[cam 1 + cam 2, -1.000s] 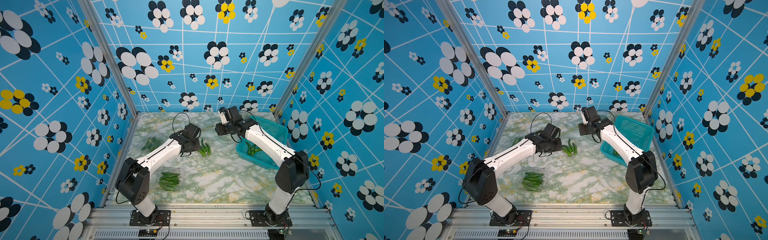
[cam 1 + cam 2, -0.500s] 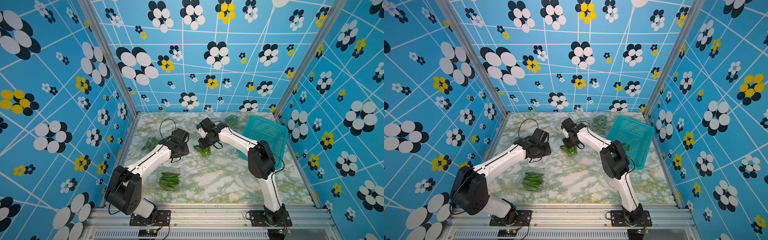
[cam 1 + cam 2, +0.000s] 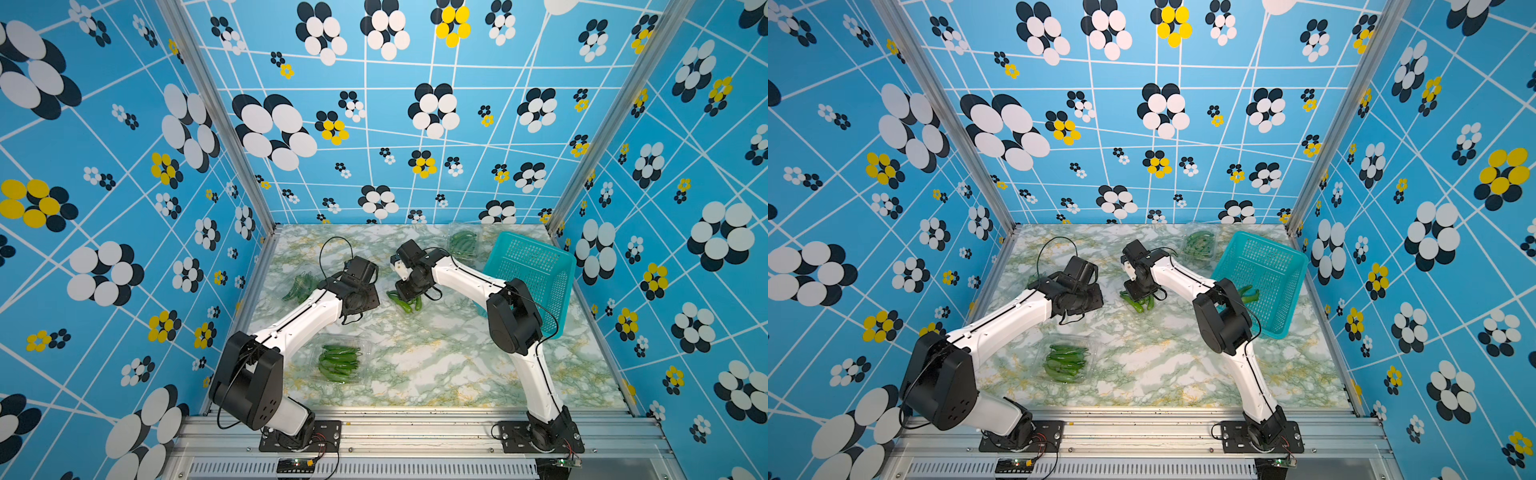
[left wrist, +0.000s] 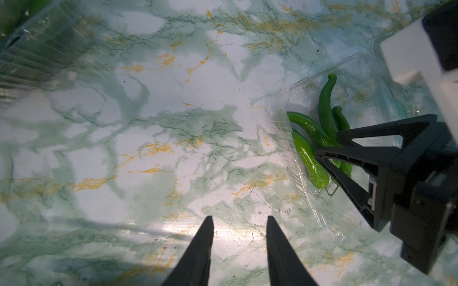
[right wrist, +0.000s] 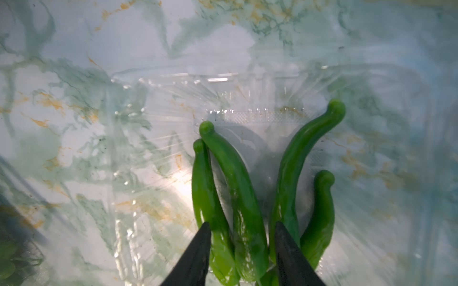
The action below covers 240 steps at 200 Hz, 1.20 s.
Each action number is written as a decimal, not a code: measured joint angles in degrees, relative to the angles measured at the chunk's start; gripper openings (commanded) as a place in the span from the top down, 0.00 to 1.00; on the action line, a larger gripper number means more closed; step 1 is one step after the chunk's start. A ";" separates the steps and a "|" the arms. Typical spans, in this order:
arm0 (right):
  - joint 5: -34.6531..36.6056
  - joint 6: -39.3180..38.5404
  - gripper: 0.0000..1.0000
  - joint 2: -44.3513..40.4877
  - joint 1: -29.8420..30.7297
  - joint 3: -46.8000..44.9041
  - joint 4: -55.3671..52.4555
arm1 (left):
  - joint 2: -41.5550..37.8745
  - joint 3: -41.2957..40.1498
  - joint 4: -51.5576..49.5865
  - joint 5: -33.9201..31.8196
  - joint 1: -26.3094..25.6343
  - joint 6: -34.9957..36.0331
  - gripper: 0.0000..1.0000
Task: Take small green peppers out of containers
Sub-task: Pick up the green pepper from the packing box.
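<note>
Four small green peppers (image 5: 238, 188) lie fanned in an open clear container (image 4: 285, 128) mid-way across the desk (image 3: 436, 361). Their long axes run roughly toward the front edge, curled tips away from the right gripper (image 5: 242, 222), whose parted jaws stand over them. Beside the container's wall the left gripper (image 4: 239, 219) hangs spread over bare marble. A teal basket (image 3: 532, 266) sits at the right edge.

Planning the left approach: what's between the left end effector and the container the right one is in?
Only bare marble tabletop separates the left end effector from that container, in the left wrist view.
</note>
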 measured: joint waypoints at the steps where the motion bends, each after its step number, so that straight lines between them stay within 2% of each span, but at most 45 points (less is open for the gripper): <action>1: -0.04 0.00 0.57 0.09 0.00 0.02 0.00 | 0.00 0.00 0.00 0.00 0.00 0.00 0.62; 73: -1.49 0.00 0.60 1.44 0.00 1.49 -0.02 | 0.00 -0.90 0.33 0.00 0.00 -0.15 0.62; 114: -1.46 0.22 0.74 1.51 0.00 1.79 0.00 | 0.00 -1.14 0.42 0.00 0.11 -0.15 0.62; 166: -1.46 0.00 0.84 1.73 0.00 1.79 -0.02 | 0.00 -1.14 0.42 0.02 0.11 -0.15 0.62; 198: -1.46 -0.02 0.95 1.77 0.00 1.79 -0.02 | 0.00 -1.14 0.42 0.02 0.11 -0.15 0.62; 240: -0.94 -0.04 0.99 0.46 0.00 1.05 -0.09 | 0.00 -1.14 0.42 0.00 0.11 -0.15 0.62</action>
